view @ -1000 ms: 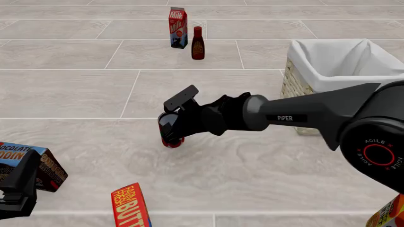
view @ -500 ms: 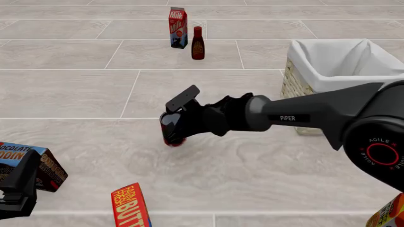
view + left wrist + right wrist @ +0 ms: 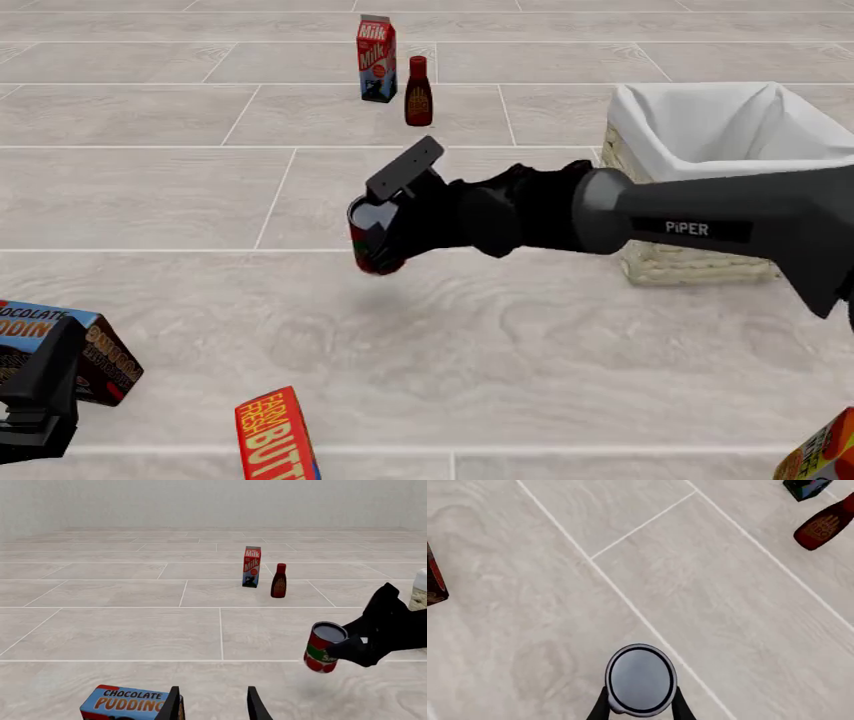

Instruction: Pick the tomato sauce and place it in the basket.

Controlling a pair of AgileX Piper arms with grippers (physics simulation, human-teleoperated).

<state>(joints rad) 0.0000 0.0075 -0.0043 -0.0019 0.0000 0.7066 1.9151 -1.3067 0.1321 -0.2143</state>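
The tomato sauce is a small red can with a green band and a grey top. My right gripper is shut on it and holds it above the floor, left of the basket. The can also shows in the left wrist view and, from above, in the right wrist view between the fingers. The pale wicker basket with white lining stands at the right, apart from the can. My left gripper is open and empty at the near left, its fingers beside the pudding box.
A milk carton and a slim dark red bottle stand at the far middle. A chocolate pudding box lies near left, a butter box at the near edge, another box at the near right corner.
My right gripper has risen with the can, lifting it off the floor and a little toward the far right. The left arm has not moved.
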